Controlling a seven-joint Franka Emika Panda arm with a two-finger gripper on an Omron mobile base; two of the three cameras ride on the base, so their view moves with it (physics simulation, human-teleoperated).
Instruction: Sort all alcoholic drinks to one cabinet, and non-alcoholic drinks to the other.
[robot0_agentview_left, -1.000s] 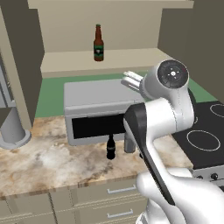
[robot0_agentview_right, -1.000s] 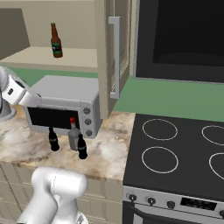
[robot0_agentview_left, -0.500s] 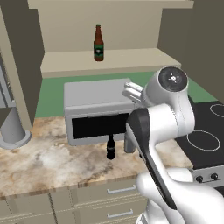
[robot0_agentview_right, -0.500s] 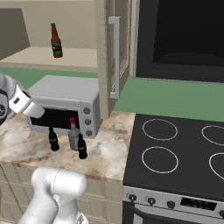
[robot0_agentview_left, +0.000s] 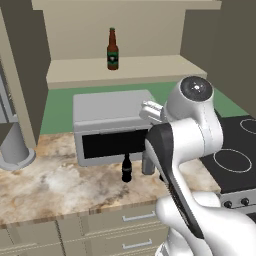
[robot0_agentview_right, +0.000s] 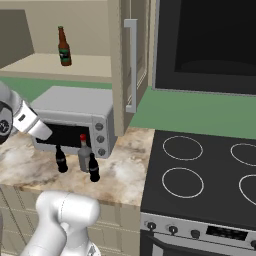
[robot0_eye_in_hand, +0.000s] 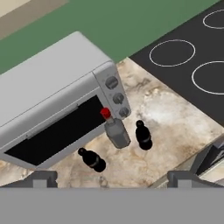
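Marbled desk (robot0_agentview_right: 127, 172) seen beside stove (robot0_agentview_right: 200, 185). Toaster oven (robot0_eye_in_hand: 52, 105) set on desk. Grey bottle (robot0_eye_in_hand: 116, 131) stood upright before oven's knob end; cola bottle (robot0_eye_in_hand: 143, 135) just beside it, second cola bottle (robot0_eye_in_hand: 92, 160) placed apart before oven door. Beer bottle (robot0_agentview_left: 113, 49) stood alone on cabinet shelf (robot0_agentview_left: 135, 67) above.

beer bottle (robot0_agentview_left: 113, 49) label too small to read, no legible text

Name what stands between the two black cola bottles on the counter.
The grey bottle with a red cap stands between the cola bottles, shown in the hand view.
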